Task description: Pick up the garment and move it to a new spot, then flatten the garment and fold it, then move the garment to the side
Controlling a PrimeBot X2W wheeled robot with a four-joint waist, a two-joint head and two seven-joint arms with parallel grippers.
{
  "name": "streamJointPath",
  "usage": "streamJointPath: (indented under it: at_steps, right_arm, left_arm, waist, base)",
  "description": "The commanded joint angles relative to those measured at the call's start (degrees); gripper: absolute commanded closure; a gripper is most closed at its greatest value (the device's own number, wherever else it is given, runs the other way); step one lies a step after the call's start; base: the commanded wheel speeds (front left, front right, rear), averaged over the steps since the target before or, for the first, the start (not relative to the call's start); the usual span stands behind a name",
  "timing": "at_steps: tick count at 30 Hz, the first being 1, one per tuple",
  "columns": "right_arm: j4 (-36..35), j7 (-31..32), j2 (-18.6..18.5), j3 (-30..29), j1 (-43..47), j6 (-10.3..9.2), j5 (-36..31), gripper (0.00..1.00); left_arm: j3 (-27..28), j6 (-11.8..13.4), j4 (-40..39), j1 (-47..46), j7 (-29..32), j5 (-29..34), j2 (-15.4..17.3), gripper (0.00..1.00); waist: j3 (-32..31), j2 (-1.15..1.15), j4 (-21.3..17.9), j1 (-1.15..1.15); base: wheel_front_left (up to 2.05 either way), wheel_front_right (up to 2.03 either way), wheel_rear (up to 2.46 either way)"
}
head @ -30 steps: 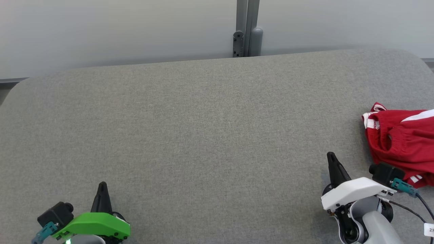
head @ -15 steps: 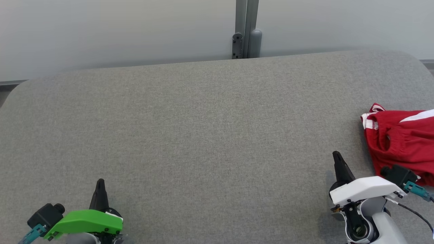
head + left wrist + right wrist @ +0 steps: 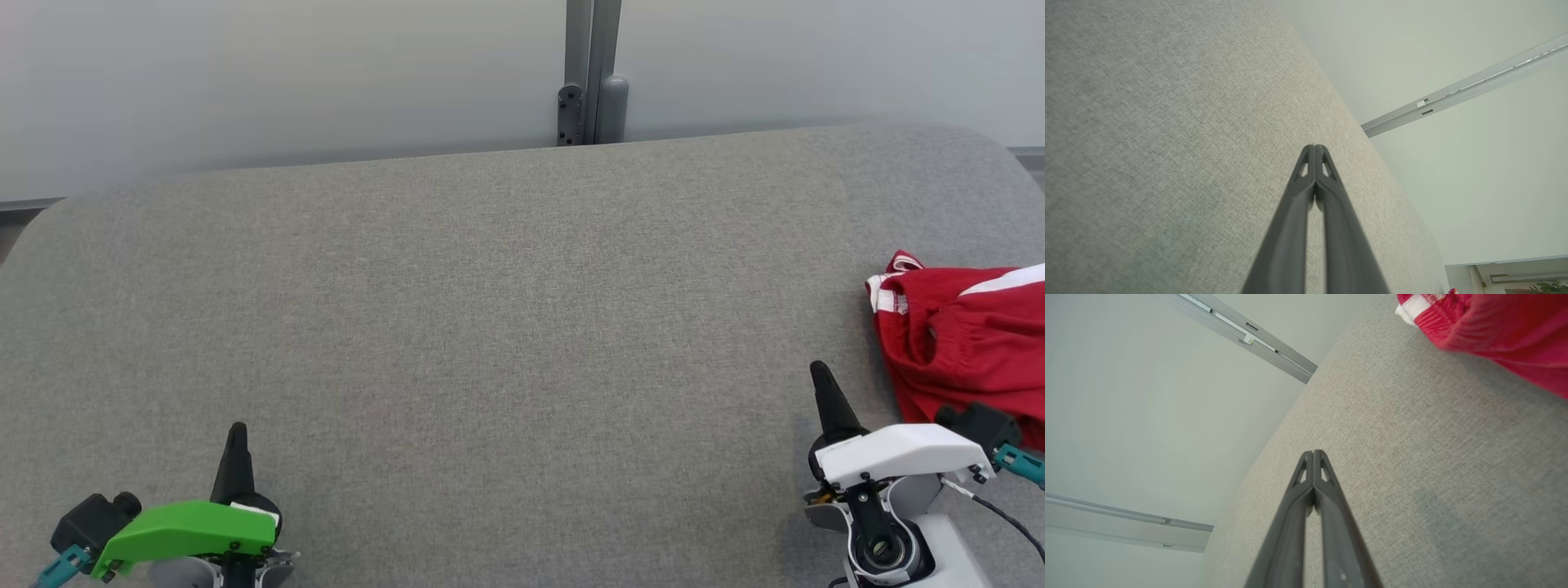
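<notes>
A red garment (image 3: 971, 343) with white stripes lies bunched at the right edge of the grey padded table (image 3: 490, 327), partly cut off by the head view's border. The right wrist view shows the same red garment (image 3: 1498, 330) at its upper right. My right gripper (image 3: 819, 377) is shut and empty, just left of the garment and apart from it; its tips (image 3: 1313, 453) press together over bare fabric. My left gripper (image 3: 237, 433) is at the lower left, shut with nothing in it, its tips (image 3: 1314, 148) meeting above the table.
A pale wall runs behind the table, with a grey vertical post (image 3: 592, 73) at the back centre. The table's corners are rounded at the far left and far right. A wide stretch of grey surface lies between the two grippers.
Both arms have risen slightly; the right gripper has shifted slightly right. The garment has stayed put.
</notes>
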Motion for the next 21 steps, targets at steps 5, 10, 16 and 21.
streamJointPath:
  at_steps: [5,10,16,21]
  right_arm:
    - [-1.6,1.2,-0.3,-0.7,0.4,0.00,4.3,1.00]
    - [-2.3,2.0,-0.4,-1.2,0.7,0.00,7.3,1.00]
    - [-3.0,2.9,-0.4,-1.6,1.0,0.00,10.8,1.00]
    - [-3.6,3.6,-0.4,-2.0,1.4,0.00,13.4,1.00]
  left_arm:
    - [0.6,-0.6,-1.4,-1.4,1.0,-4.4,0.4,1.00]
    - [0.9,-0.9,-1.9,-1.4,1.7,-7.3,0.4,1.00]
    - [1.2,-1.3,-2.5,-1.5,2.6,-10.6,0.5,1.00]
    - [1.4,-1.5,-2.9,-1.5,3.3,-13.1,0.5,1.00]
  waist:
    - [-0.2,0.00,-0.1,0.00]
    - [-0.3,0.00,-0.1,0.00]
    - [-0.5,0.00,-0.2,0.00]
    - [-0.6,0.00,-0.2,0.00]
  base:
    - [0.00,0.00,0.00]
    - [0.00,0.00,0.00]
    - [0.00,0.00,0.00]
    - [0.00,0.00,0.00]
